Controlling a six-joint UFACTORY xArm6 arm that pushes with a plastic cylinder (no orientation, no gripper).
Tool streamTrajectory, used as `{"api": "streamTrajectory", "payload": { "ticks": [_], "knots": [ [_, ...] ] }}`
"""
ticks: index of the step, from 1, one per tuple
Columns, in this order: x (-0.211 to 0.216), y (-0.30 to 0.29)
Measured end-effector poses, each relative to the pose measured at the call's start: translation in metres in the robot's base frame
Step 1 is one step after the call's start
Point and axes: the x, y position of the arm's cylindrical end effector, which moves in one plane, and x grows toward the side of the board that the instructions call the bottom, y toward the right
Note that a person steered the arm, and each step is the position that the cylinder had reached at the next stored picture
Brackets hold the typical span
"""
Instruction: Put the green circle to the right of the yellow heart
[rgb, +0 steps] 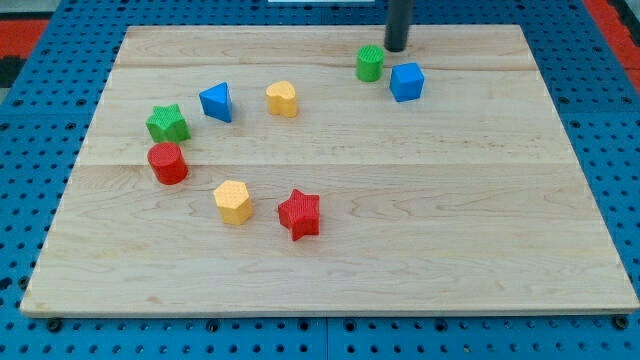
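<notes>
Standing near the view's top edge, my tip (396, 49) is bare rod, no jaws, holding nothing, just up-right of the green circle (370, 63). That short ribbed green cylinder sits upright, close beside the blue cube (407, 82). The yellow heart (283, 98) lies well apart toward the view's left on the wooden board (450, 220).

Lab test bench, by the look of it. Pale wooden board (330, 250) laid flat on blue perforated mounting plate (620, 150) with regular hole grid, red panels at both top corners. Small printed coloured blocks scattered on board as test pieces. Dark rod entering from the view's top. No household items.
</notes>
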Motion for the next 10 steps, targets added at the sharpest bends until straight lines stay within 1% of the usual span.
{"api": "streamTrajectory", "payload": {
  "ticks": [2,3,4,5,6,7,8,9,10],
  "knots": [
    [0.047,-0.006],
    [0.0,-0.007],
    [0.001,0.0],
    [0.018,-0.023],
    [-0.019,-0.021],
    [-0.005,-0.051],
    [0.053,-0.051],
    [0.069,-0.051],
    [0.096,-0.037]
  ]
}}
